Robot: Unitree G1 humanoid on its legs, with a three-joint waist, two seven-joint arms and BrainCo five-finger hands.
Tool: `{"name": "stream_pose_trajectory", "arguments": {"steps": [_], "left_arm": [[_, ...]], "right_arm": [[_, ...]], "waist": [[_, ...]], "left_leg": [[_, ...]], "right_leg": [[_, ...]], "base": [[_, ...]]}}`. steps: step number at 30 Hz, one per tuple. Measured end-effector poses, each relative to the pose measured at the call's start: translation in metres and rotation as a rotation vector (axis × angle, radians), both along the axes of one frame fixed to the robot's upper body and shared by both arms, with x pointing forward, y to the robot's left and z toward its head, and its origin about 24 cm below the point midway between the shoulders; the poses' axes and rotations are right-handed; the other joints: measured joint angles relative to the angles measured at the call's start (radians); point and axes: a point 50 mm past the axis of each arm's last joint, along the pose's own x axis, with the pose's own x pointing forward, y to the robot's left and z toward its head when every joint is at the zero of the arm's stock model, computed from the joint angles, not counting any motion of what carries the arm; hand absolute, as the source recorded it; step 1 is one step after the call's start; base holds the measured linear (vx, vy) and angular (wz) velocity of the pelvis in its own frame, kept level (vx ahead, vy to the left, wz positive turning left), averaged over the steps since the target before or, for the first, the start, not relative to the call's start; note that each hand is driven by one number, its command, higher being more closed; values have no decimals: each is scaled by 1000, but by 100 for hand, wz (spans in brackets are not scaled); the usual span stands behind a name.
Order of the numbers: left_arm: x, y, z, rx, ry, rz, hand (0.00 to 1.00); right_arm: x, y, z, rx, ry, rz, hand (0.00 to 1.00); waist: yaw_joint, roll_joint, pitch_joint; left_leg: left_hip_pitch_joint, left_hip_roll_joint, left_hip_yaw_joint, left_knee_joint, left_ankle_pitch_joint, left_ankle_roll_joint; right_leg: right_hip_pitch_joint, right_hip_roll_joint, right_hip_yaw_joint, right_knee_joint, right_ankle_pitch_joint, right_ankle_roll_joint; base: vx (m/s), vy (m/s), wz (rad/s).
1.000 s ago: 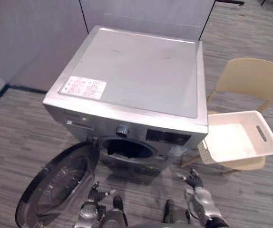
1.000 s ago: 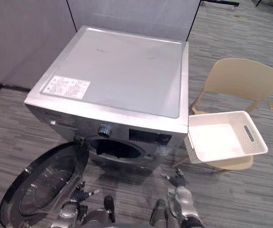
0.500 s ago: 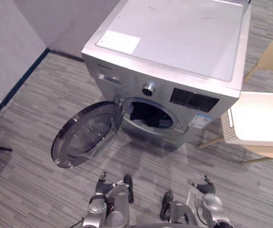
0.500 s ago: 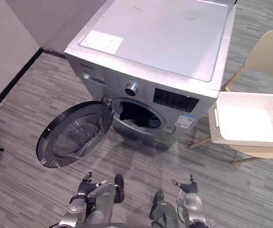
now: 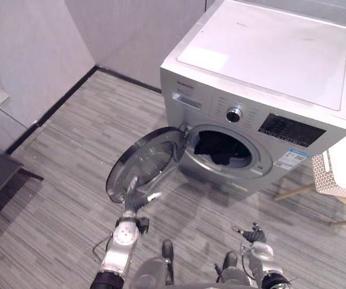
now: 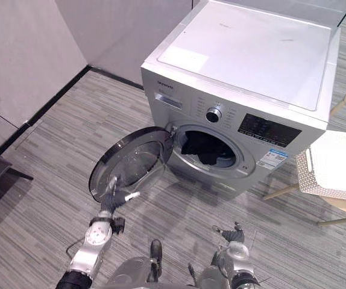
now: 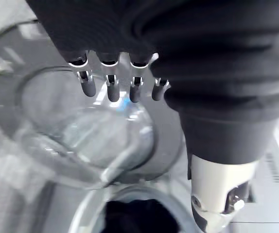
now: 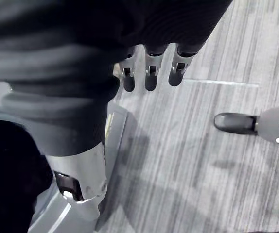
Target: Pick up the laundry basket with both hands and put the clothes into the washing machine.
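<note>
Reaching for the open door point(image 5: 146, 165) of the washing machine point(image 5: 269, 54), the left hand point(image 5: 134, 203) had straight fingers grasping nothing; the right hand point(image 5: 253, 235) hung relaxed, empty, near the floor point(image 5: 70, 156). Dark clothes point(image 5: 212, 144) lay in the drum point(image 5: 240, 160), the white basket point(image 5: 325, 179) beside the machine, so loading seemed done and the door needed pushing shut.

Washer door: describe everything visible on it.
The door is round: a dark shiny rim around a clear bulging glass bowl. It stands swung wide open, hinged at the left edge of the washing machine's drum opening. The left hand, fingers straight, is by its lower rim; contact cannot be told. Dark clothes lie in the drum.
</note>
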Motion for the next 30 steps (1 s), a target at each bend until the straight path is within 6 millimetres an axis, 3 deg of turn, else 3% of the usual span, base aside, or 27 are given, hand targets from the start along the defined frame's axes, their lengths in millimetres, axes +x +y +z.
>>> {"name": "stream_pose_trajectory", "arguments": {"steps": [4,7,10,14,16,18,23,30], "left_arm": [[23,25,49,-57,-229,131,0],[32,61,73,-46,-324,274,0],[36,94,77,14,-314,400,0],[42,127,70,92,-215,495,0],[49,140,74,134,-182,518,0],[56,148,77,151,-157,532,0],[71,153,78,172,-95,522,0],[80,134,64,153,-38,457,0]], "right_arm": [[3,0,1,-17,10,11,0],[5,-1,2,-27,13,22,0],[13,0,6,-30,-3,33,0],[25,4,11,-37,-30,66,0],[31,8,14,-32,-41,75,0],[33,9,15,-31,-48,78,0],[42,12,20,-38,-80,95,0],[50,12,26,-34,-116,90,0]], "waist": [[-3,-7,-7],[-3,-8,-13],[-1,-11,-14],[3,-35,-12],[12,-70,8],[23,-98,26],[29,-130,84],[40,-127,131]], "left_leg": [[46,6,22,-58,18,-7],[70,15,25,-92,28,-13],[70,28,33,-115,37,-19],[14,35,38,-122,50,-18],[-36,39,45,-113,61,-18],[-73,44,48,-93,61,-18],[-158,69,50,-43,61,-20],[-197,77,52,-21,65,-28]], "right_leg": [[24,22,17,-50,26,-7],[41,38,17,-76,34,-19],[35,57,16,-99,56,-49],[-23,66,16,-110,79,-60],[-73,66,34,-109,88,-49],[-104,70,45,-109,95,-51],[-178,87,58,-93,125,-65],[-211,92,72,-92,128,-67]], "base": [[53,-41,-21],[52,-65,-7],[18,-38,-10],[-23,-17,-5],[-52,0,-7],[-63,-6,-6],[-85,3,-6],[-91,2,-4]]}}
